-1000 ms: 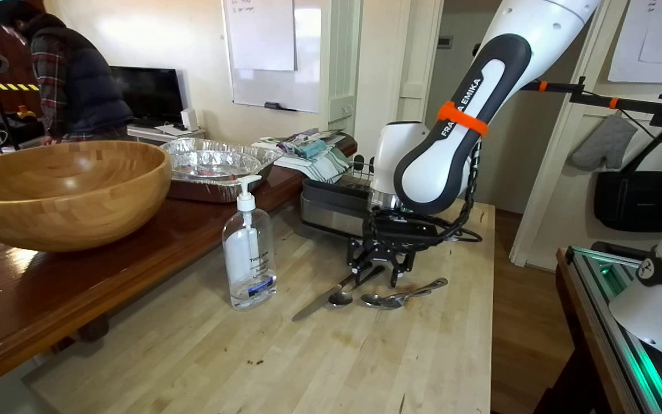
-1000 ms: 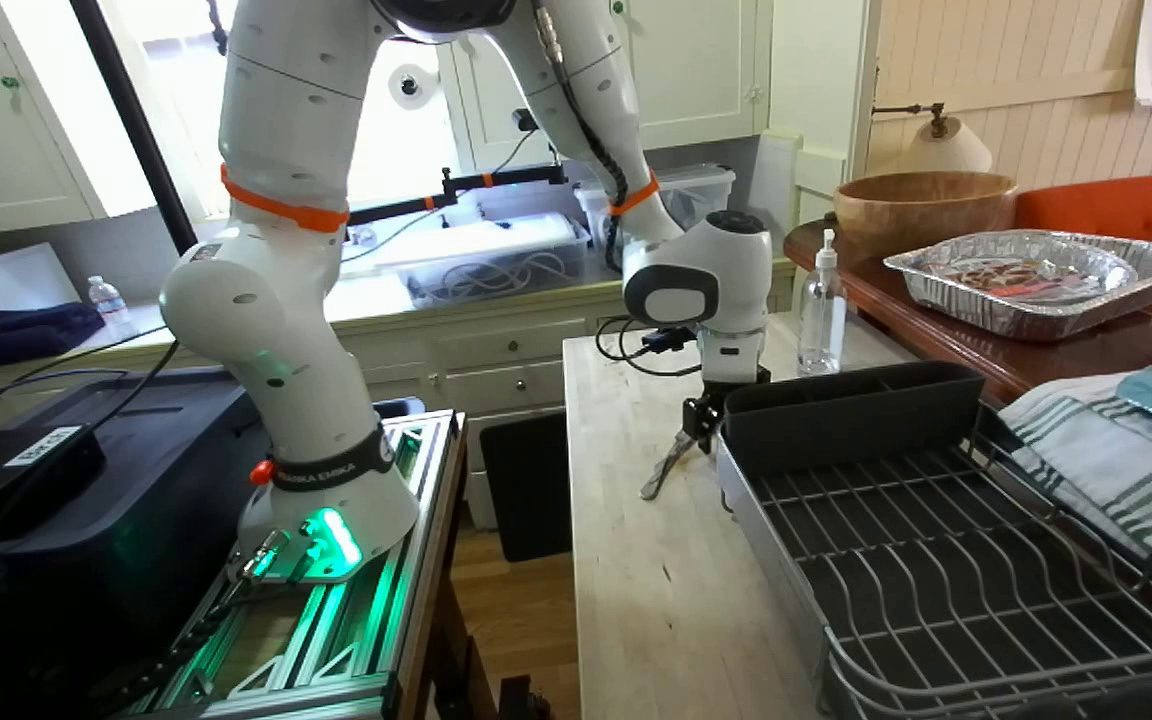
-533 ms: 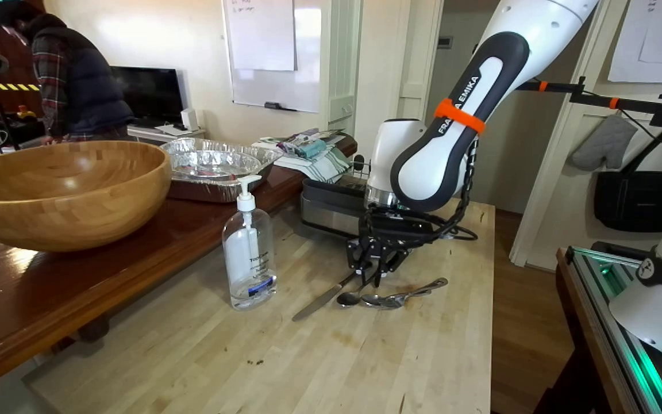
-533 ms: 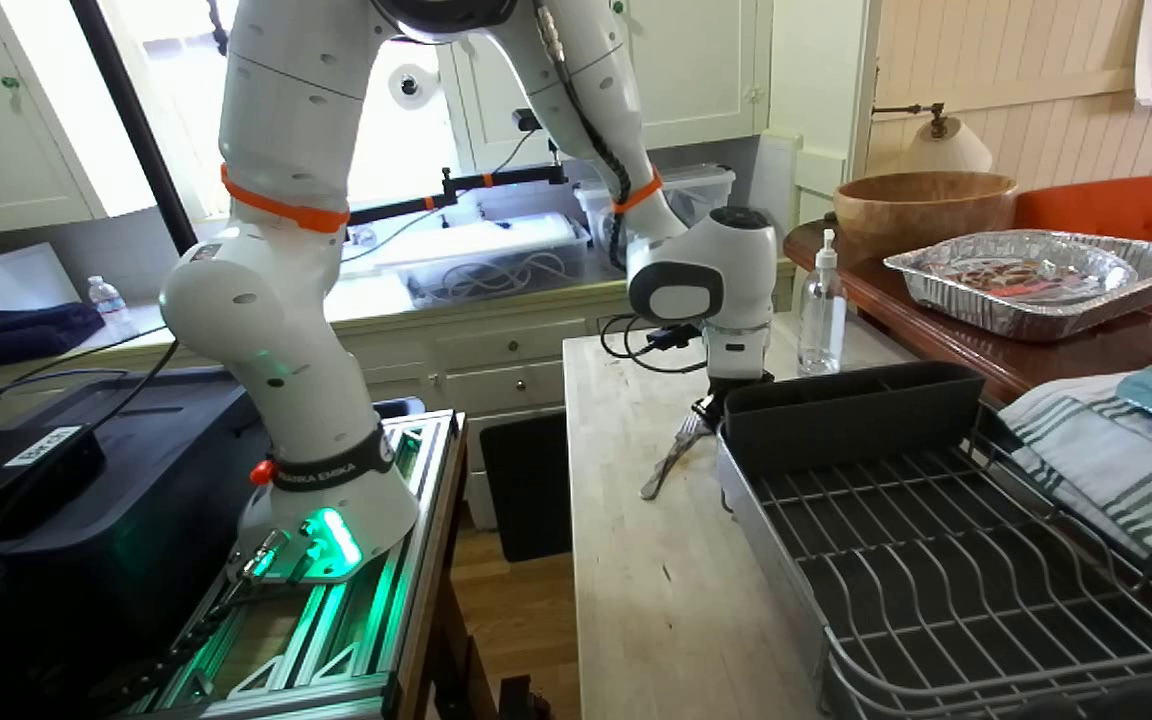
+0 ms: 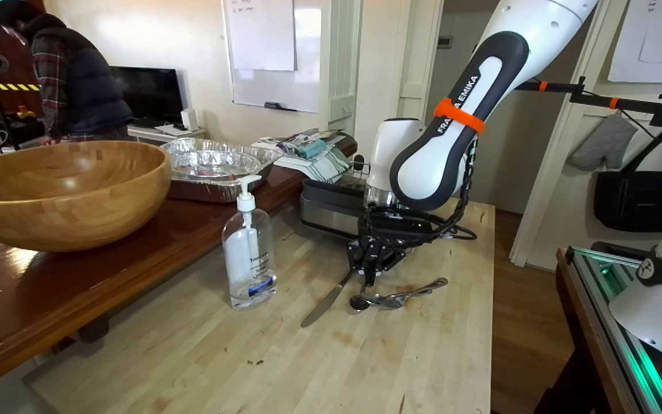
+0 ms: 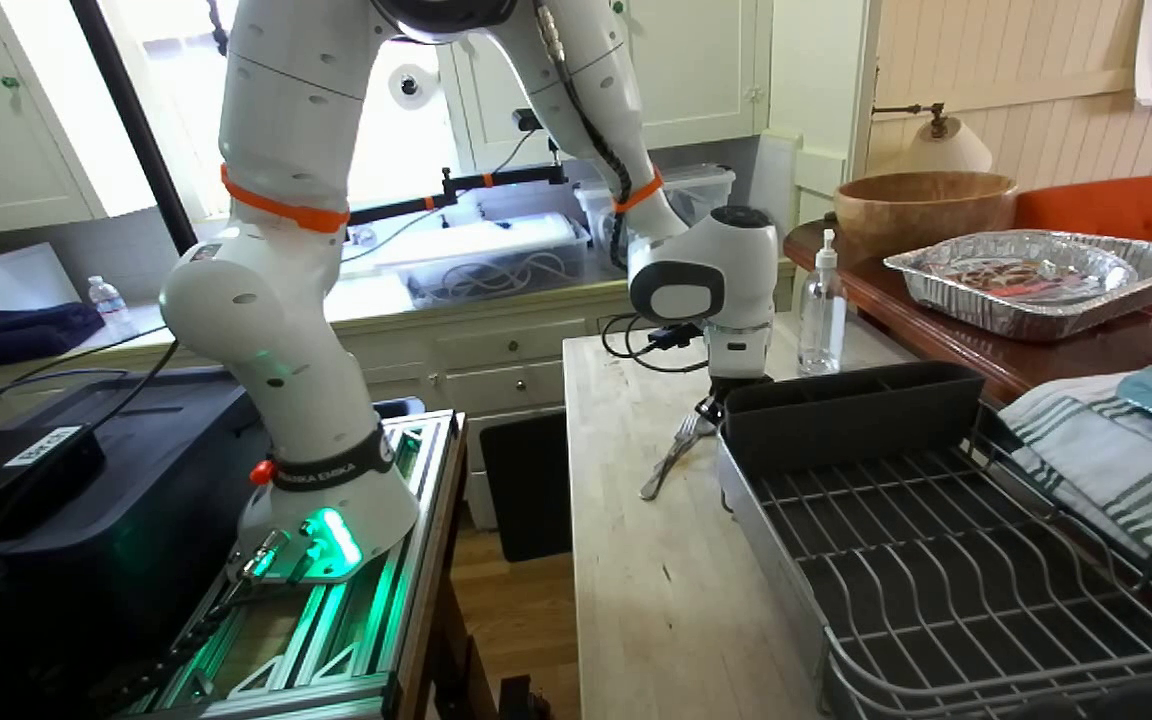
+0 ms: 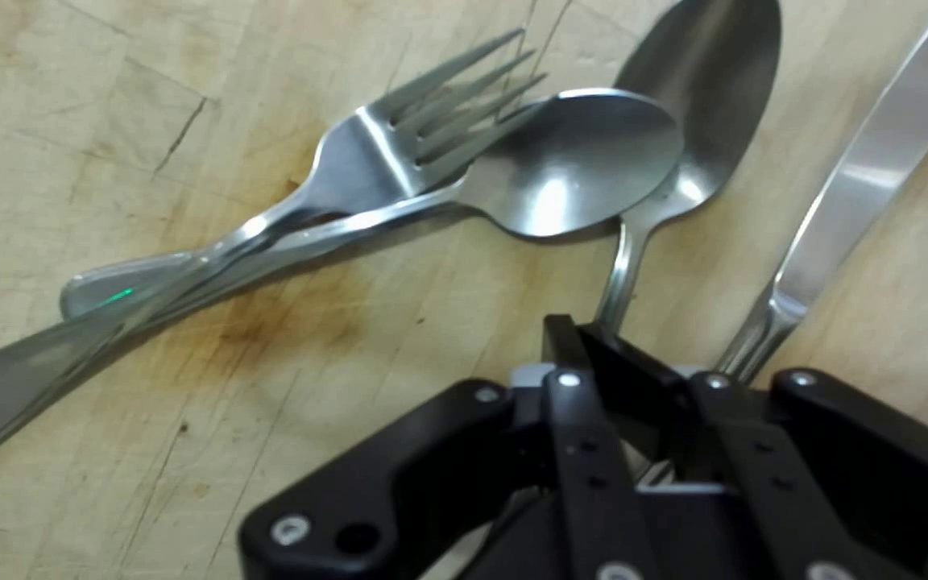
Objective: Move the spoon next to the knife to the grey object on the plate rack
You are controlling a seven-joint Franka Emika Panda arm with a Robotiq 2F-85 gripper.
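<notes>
The black gripper [image 7: 587, 342] was closed on the handle of the spoon [image 7: 714, 89], which was held between the fingertips in the wrist view. The bowl of this spoon projected beyond the fingers and was partly overlapped by the bowl of a second spoon [image 7: 585, 153]; whether the held spoon touched the pale wooden table [image 5: 337, 368] below could not be determined. A fork [image 7: 351, 161] lay with its handle crossed over that of the second spoon. To the opposite side lay the knife [image 7: 867, 169], its blade apart from the held spoon's bowl, its handle partly hidden by the gripper.

Near the gripper, on the same table, stood the plate rack [image 6: 768, 550], a low metal frame with a dark base. The grey object [image 6: 856, 425], a long compartmented holder, occupied the end of the rack nearest the gripper; the spoon was outside it. The white arm [image 5: 426, 175] arched above the gripper.

A clear pump bottle [image 5: 249, 259] stood upright on the pale table, apart from the knife. Beyond it, a glossy reddish-brown table [image 5: 135, 267] bore a large wooden bowl [image 5: 61, 221], nested foil trays [image 6: 996, 312] and a green-striped towel [image 6: 1126, 470], all visible in both exterior views. Farther off, a person [image 5: 81, 86] in a plaid shirt and dark vest stood with head bowed near a dark screen [image 5: 150, 95], and a whiteboard [image 5: 308, 63] was mounted on the wall [image 5: 153, 29].
</notes>
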